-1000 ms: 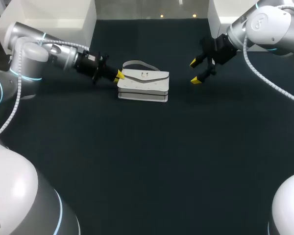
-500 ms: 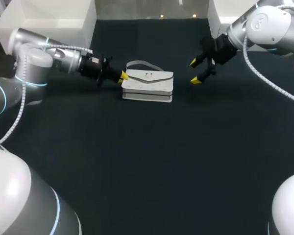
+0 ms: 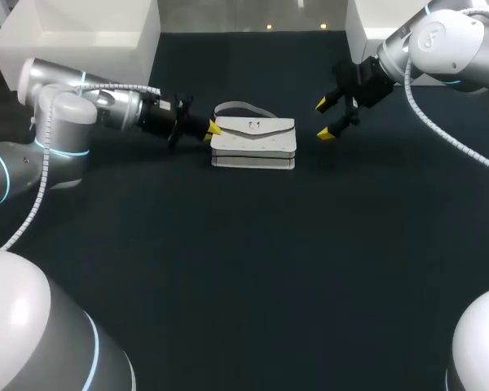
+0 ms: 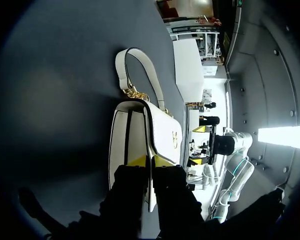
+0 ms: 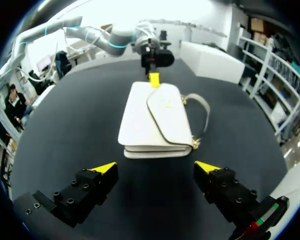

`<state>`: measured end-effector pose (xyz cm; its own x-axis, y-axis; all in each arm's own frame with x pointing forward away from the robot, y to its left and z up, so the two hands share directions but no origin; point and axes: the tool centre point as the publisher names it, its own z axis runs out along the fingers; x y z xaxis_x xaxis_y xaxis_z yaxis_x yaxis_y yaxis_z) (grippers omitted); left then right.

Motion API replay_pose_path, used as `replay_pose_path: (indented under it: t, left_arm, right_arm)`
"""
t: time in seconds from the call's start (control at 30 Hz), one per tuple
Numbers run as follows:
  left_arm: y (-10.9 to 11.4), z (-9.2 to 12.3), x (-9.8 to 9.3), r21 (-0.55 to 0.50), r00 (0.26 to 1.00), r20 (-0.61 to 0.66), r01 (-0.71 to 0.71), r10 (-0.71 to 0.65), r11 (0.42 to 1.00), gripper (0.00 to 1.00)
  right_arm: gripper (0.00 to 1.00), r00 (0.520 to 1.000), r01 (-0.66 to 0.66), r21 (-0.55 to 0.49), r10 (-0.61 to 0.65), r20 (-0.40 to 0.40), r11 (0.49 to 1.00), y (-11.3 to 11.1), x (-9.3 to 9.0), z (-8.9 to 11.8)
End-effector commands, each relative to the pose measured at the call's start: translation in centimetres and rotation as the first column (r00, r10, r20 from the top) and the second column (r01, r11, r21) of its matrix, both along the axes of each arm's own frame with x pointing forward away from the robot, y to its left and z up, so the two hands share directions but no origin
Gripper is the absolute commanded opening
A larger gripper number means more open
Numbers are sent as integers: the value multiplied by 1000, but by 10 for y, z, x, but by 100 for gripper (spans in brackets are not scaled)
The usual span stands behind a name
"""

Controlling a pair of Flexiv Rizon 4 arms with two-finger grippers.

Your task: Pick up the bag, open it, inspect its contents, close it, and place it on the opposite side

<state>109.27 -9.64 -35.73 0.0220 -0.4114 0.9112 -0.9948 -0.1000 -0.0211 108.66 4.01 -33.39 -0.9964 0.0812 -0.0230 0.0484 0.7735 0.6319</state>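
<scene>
Left arm (image 3: 81,102): it is stretched in low from the left edge, with the wrist laid almost level over the bench (image 3: 253,269).
Left tool (image 4: 149,161): and there it is, fingers drawn close together and clamped on the bag (image 3: 253,140) at its short end. The dark-trimmed edge of the flap (image 4: 165,127) is caught between the yellow tips.
Right arm (image 3: 440,41): it is brought in from the far right corner and angled down toward the middle.
Right tool (image 5: 155,167): it is held above the surface with the fingers spread wide and nothing between them. The bag's other short end is seen just ahead, apart from the tips.
Bench: a dark, matte top is seen under both arms.
Bag: white, it is laid flat with the flap up, in the far half between the two tools. Its long axis is run left to right, with one short end turned to each tool.
Clasp (image 3: 253,125): small and gold, it is seen at the middle of the flap.
Strap (image 3: 232,106): it is looped out on the far side, away from the camera.
</scene>
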Motion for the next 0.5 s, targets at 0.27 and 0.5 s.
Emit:
replay_pose_path:
  t: [0.27,0.5]
  left_arm:
    - [4,3,-2,8,999,15,-43,43,999,0]
    - [8,4,-5,0,999,9,-34,34,999,84]
  right_arm:
    - [100,1000,-3,2,3,-2,1000,0,1,0]
    - [100,1000,-3,2,3,-2,1000,0,1,0]
